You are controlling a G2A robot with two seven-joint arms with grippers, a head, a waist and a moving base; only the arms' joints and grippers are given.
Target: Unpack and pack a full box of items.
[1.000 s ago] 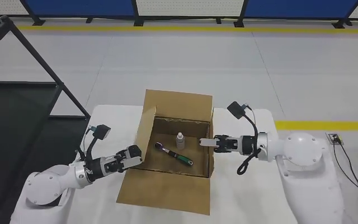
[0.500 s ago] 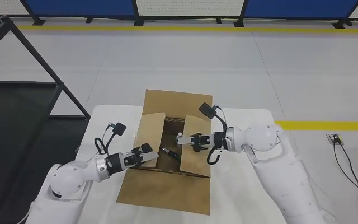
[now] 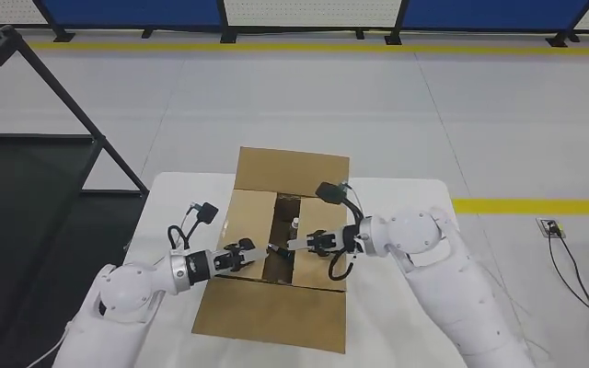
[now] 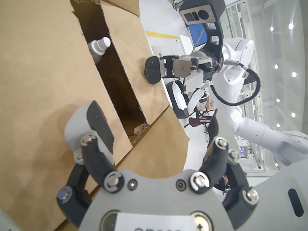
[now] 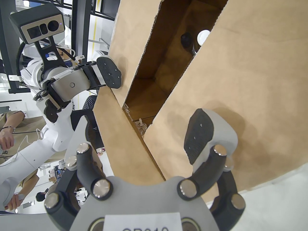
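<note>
A cardboard box point(image 3: 287, 276) sits on a white bench point(image 3: 396, 313), seen from above, with a robot arm at either side of it. Its two side flaps are folded most of the way in over the opening, leaving a narrow dark slot down the middle of the box.

The left hand point(image 3: 243, 255) rests on the left side flap point(image 3: 247, 216). Its fingers are spread apart and clamp nothing, and one pad point(image 4: 98, 121) lies flat on the cardboard. The right hand point(image 3: 293, 245) mirrors it on the right side flap point(image 3: 322, 230), fingers likewise apart, with one pad point(image 5: 199, 135) against the flap's outer face. Pressing with a flat pad rather than pinching looks like a way to fold each flap down and stop it springing up.

Through the slot, a small bottle point(image 4: 97, 48) with a white cap stands inside the box, with a dark item point(image 5: 186, 40) just beside it. With items inside, this reads as the closing stage of packing.

The far flap point(image 3: 293, 170) is folded back beyond the box, and the near flap point(image 3: 271, 317) lies spread on the bench in front of it — neither is closed yet. Room is tight over the box: the hands are near each other across the slot, and the flap edges almost meet, so they could catch or overlap. Backing away sideways from the box looks like the freest path.
</note>
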